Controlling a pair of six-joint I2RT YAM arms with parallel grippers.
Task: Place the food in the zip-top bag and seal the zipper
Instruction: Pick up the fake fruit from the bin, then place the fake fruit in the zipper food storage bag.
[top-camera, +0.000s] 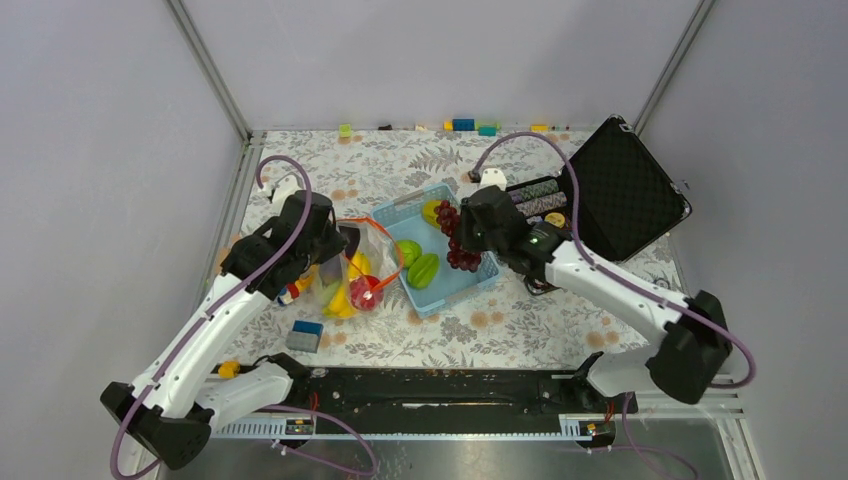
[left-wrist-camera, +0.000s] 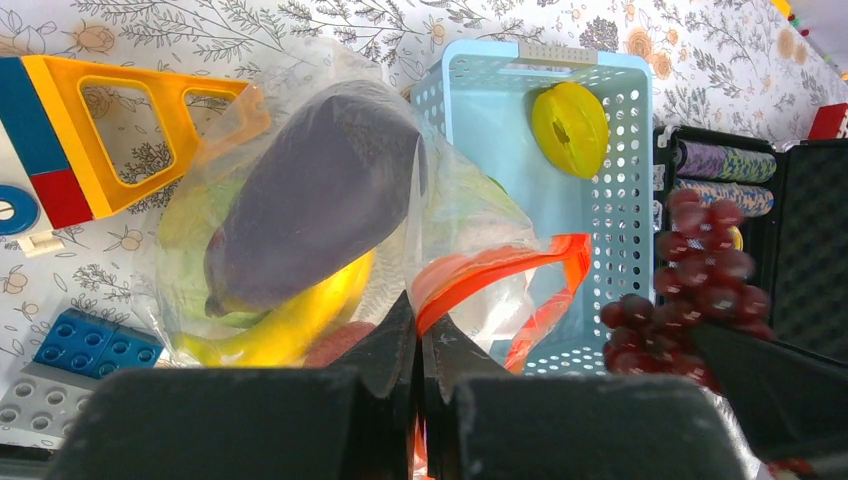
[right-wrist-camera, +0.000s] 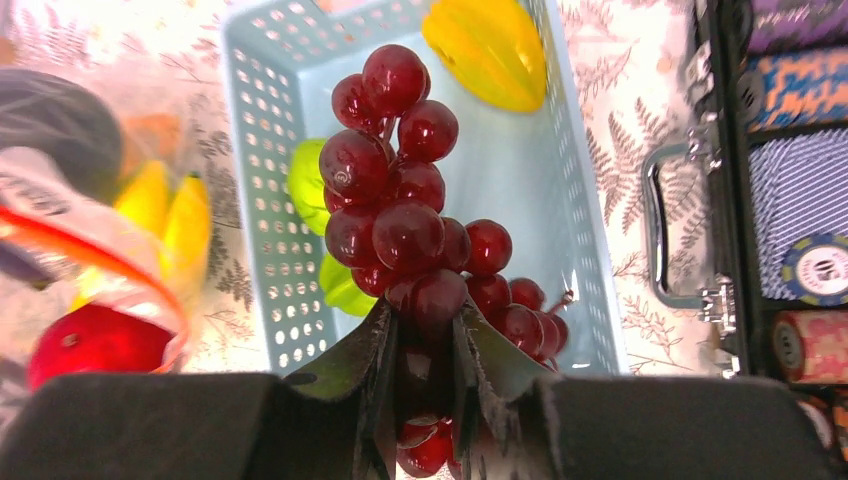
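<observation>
One light-blue basket (top-camera: 412, 296) is seen mid-counter (top-camera: 520, 325). 3 food pcs are counted inside it: 1 yellow piece (right-wrist-camera: 485, 50) at the far end and 2 green pieces (top-camera: 423, 270) nearer the middle.

1 bunch of grapes (right-wrist-camera: 400, 230) is held over the basket, at the side facing the R arm. The R tool (right-wrist-camera: 420, 340) is closed on the middle of the bunch, w/ the berries sticking out past the fingertips. Whether the bunch touches the basket cannot be told.

1 bag (top-camera: 345, 275) is found just beside the basket, on its L-arm side. Its zipper (left-wrist-camera: 500, 265) is pinched by the L tool (left-wrist-camera: 420, 325), whose jaws are shut tight on the orange-red strip. The mouth is seen open as a loop toward the basket. 4 pcs can be made out in the bag: 1 banana (left-wrist-camera: 290, 320), 1 apple (right-wrist-camera: 95, 340), 1 dark purple piece (left-wrist-camera: 310, 200) and 1 pale green piece (left-wrist-camera: 190, 240), the last only partly seen through the plastic.

1 black case (top-camera: 625, 190) is seen open beyond the basket on the R-arm side, w/ chips (right-wrist-camera: 800, 265) racked in it. 1 blue-and-grey block (top-camera: 305, 335) is seen nearer the arm bases than the basket.
</observation>
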